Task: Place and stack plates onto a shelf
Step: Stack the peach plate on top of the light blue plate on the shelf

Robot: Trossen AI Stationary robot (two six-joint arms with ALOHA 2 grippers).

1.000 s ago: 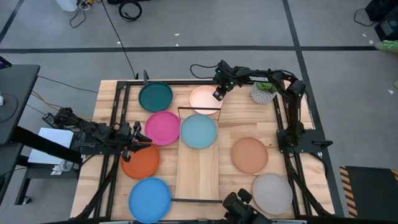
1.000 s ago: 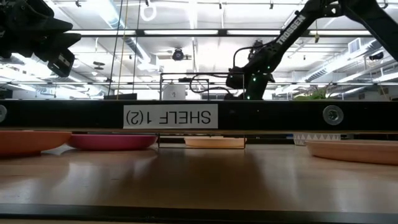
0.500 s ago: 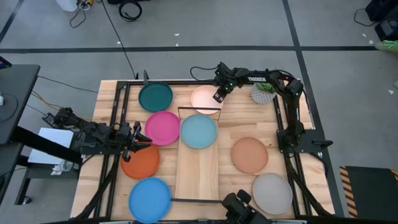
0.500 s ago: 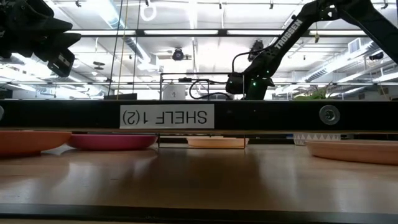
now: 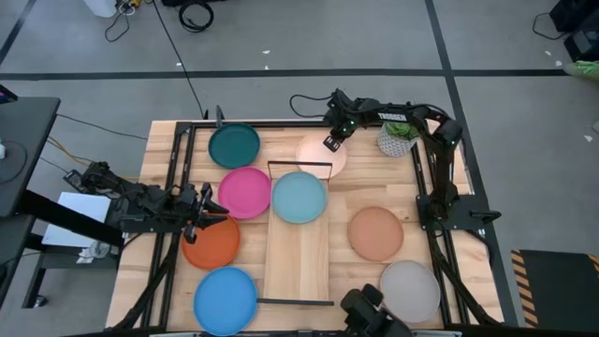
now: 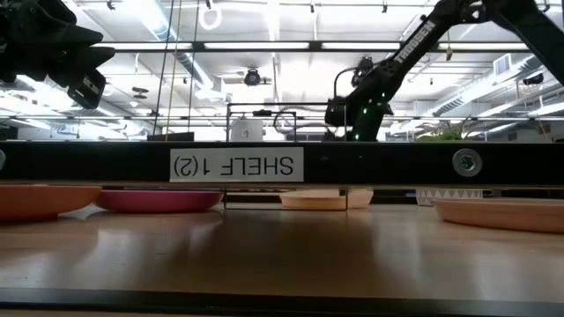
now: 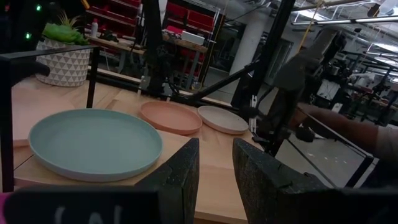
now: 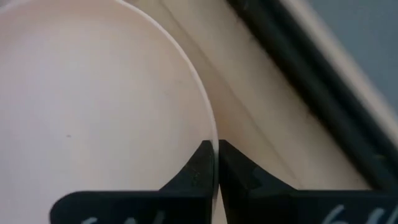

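The cream plate (image 5: pixel 321 155) lies at the table's far middle, just beyond the shelf's (image 5: pixel 298 253) far wire frame. My right gripper (image 5: pixel 332 142) is shut on its far rim. The light blue plate (image 5: pixel 299 197) rests flat on the shelf's far end. On the tabletop lie the dark teal (image 5: pixel 234 145), magenta (image 5: pixel 244 192), orange (image 5: pixel 213 243), bright blue (image 5: pixel 226 298), tan (image 5: pixel 375 233) and grey (image 5: pixel 409 290) plates. My left gripper (image 5: pixel 201 217) hovers open over the orange plate's far edge, holding nothing. My right gripper pinches the cream plate's rim (image 8: pixel 212 124) at the plate's far right side between its two fingertips (image 8: pixel 200 163), one on the inside and one on the outside. The fingers slant down from the table's far side. The plate sits low and about level (image 6: pixel 326 200); I cannot tell whether it is clear of the table.
A small potted plant (image 5: pixel 397 139) stands just right of the cream plate. Black frame rails (image 5: pixel 423 187) run along the table's left and right sides. Bare wood shows on the shelf's near half and between the shelf and the tan plate.
The cream plate has shifted a little toward the table's right edge, along with my right gripper at its far rim. The other plates and my left arm have kept still.
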